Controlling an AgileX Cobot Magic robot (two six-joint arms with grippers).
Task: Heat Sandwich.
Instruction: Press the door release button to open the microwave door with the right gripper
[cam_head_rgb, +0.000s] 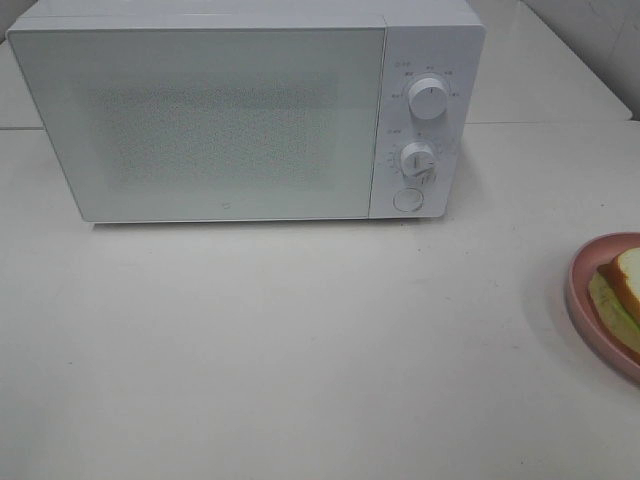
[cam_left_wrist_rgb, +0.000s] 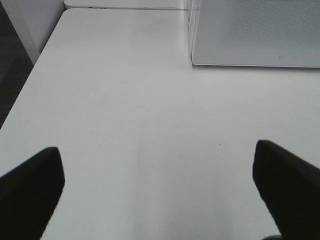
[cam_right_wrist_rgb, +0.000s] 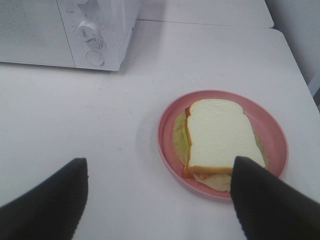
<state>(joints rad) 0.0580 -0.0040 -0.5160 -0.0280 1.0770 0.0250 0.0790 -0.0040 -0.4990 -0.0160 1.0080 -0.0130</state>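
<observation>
The sandwich (cam_right_wrist_rgb: 217, 135), white bread with tan crust and green filling, lies on a round pink plate (cam_right_wrist_rgb: 167, 125). In the exterior high view the sandwich (cam_head_rgb: 622, 290) and plate (cam_head_rgb: 582, 290) sit at the right edge, partly cut off. The white microwave (cam_head_rgb: 230, 110) stands at the back with its door shut. My right gripper (cam_right_wrist_rgb: 160, 200) is open above the table, just short of the plate, one finger overlapping the plate's near rim. My left gripper (cam_left_wrist_rgb: 160, 185) is open over bare table, left of the microwave (cam_left_wrist_rgb: 255, 32). Neither gripper shows in the exterior high view.
The microwave has two knobs (cam_head_rgb: 428, 98) and a round button (cam_head_rgb: 407, 200) on its right panel; the panel also shows in the right wrist view (cam_right_wrist_rgb: 90, 35). The white table (cam_head_rgb: 300, 340) ends at a left edge (cam_left_wrist_rgb: 30, 85) with dark floor beyond.
</observation>
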